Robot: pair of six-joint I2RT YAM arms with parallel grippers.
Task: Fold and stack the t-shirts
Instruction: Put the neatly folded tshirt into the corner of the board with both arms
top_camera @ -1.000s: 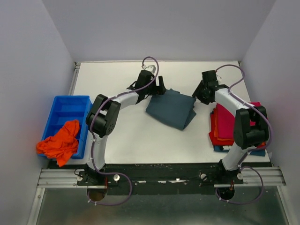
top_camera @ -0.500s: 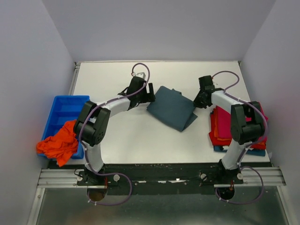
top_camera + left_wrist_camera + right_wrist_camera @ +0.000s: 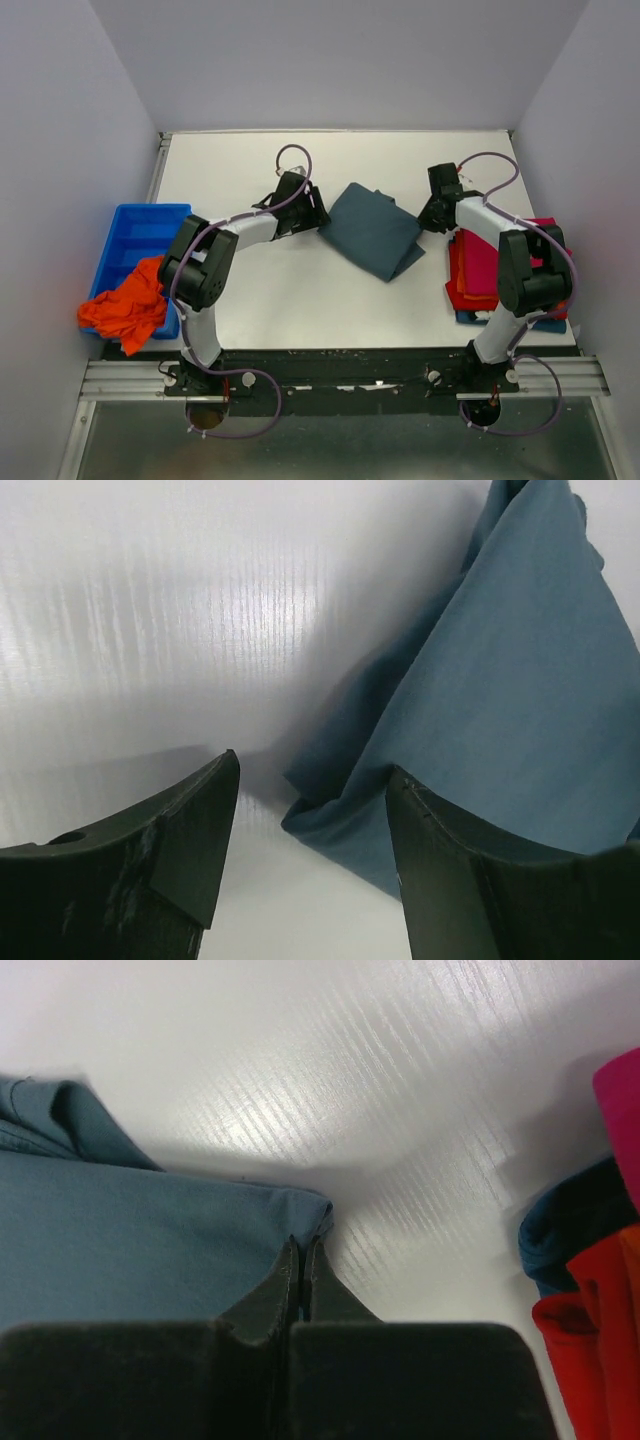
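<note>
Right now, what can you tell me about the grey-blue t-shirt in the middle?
The grey-blue t-shirt is soft, plain cloth, folded into a rough slanted rectangle with a few loose layers at its edges. It lies flat on the white table, between the two arms. The right fingers are shut on its right corner. The left fingers stand open on either side of its left corner, not gripping it.
</note>
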